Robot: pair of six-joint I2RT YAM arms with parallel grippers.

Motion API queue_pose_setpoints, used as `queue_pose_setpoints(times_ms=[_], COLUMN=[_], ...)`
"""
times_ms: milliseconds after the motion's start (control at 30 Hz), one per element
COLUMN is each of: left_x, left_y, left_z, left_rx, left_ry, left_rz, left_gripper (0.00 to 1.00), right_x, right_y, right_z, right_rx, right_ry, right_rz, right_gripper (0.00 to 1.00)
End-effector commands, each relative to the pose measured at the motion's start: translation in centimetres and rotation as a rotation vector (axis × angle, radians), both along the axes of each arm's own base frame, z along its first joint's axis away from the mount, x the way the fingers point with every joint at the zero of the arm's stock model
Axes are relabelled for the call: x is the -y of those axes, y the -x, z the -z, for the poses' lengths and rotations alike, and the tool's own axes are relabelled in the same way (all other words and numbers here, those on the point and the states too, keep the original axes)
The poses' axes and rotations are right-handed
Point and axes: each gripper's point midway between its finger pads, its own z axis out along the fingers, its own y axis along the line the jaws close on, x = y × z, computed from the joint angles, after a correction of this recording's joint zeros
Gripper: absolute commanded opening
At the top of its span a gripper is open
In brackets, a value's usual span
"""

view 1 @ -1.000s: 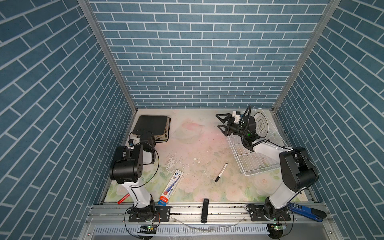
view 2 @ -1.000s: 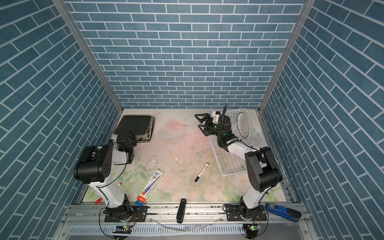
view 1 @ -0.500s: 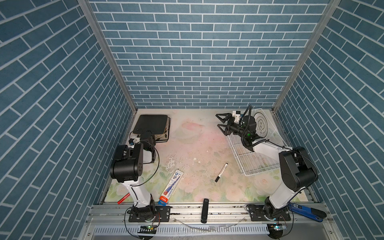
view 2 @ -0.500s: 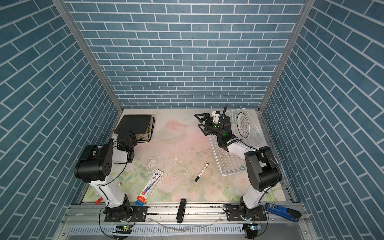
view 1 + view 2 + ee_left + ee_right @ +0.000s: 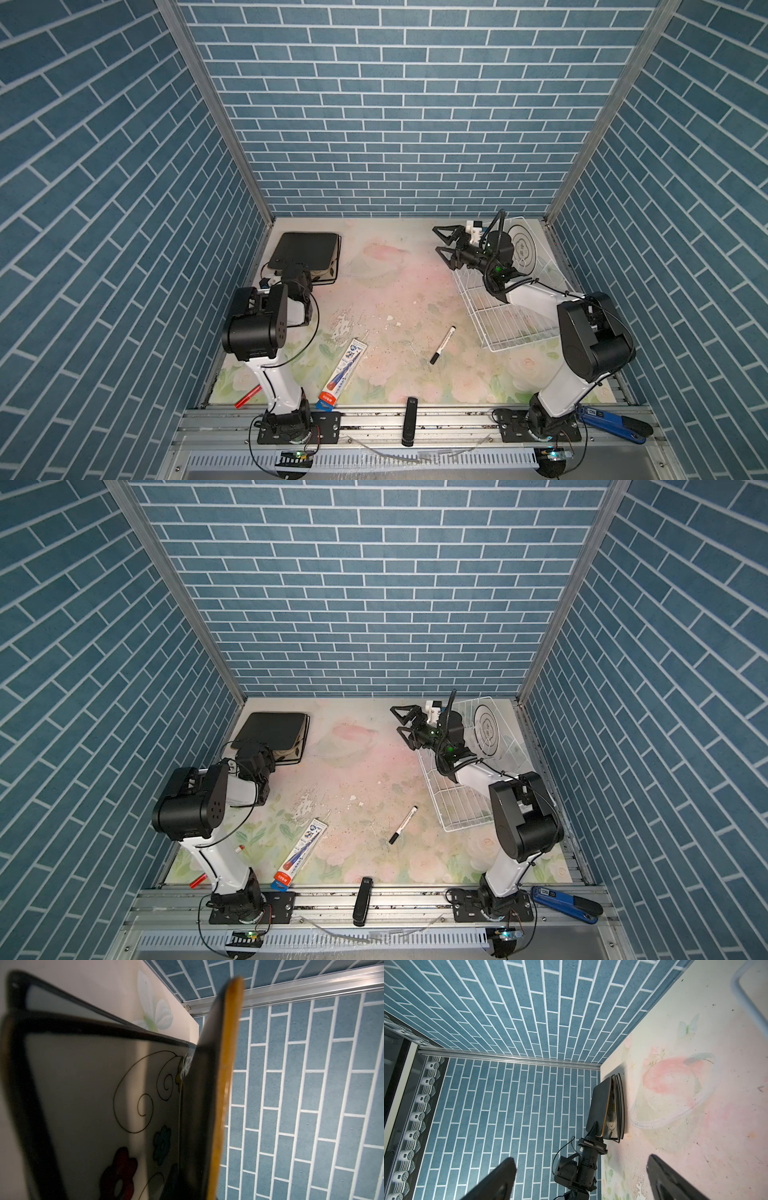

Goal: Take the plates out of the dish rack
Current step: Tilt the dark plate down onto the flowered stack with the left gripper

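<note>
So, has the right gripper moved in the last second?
No. The right gripper is where it was, open, just left of the far corner of the dish rack.

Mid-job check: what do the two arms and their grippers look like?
The left arm and right arm have boxy black joint housings, white links and loose black cables. The left gripper and right gripper are black with triangular fingers.

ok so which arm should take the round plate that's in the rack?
Right. The right claw is open and empty by the dish rack, close to the round plate. The left claw is shut on the black plate, far from it.
</note>
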Motion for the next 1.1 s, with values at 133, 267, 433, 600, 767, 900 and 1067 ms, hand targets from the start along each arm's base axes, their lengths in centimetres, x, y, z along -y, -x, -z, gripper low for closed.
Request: queue_pose_setpoints(times_ms=[133,267,433,600,767,900,1067], left_x=[-0.4,-0.3,-0.4,-0.4,-0.5,-0.5,-0.5], left_y=[-2.4,-2.4,-2.2,-2.0,-1.7,-1.6,-0.9], left_z=[-7.8,-7.6,-7.5,-7.4,-7.5,-7.8,-7.0], left_rx=[0.264,0.247,0.233,0.230,0.223,0.226,0.198], left_ry=[-0.012,-0.009,-0.011,-0.009,-0.011,-0.010,-0.002], left_rz=[-0.001,0.001,-0.004,-0.006,-0.014,-0.012,-0.017], left_gripper=[0.09,0.23,0.26,0.26,0.32,0.36,0.47], right_x=[0.2,0.3,0.4,0.5,0.6,0.7,0.8], right_y=[-0.1,0.0,0.1,0.1,0.2,0.3,0.4], right_z=[-1.6,-1.4,-1.4,-1.5,-1.4,-1.4,-1.4], right_rx=[0.048,0.046,0.046,0.049,0.047,0.046,0.049], right_ry=[-0.027,-0.027,-0.028,-0.029,-0.028,-0.028,-0.029], right_rz=[-0.006,-0.005,-0.002,0.001,0.004,0.008,0.010], right_gripper=[0.99,0.99,0.99,0.99,0.99,0.99,0.99])
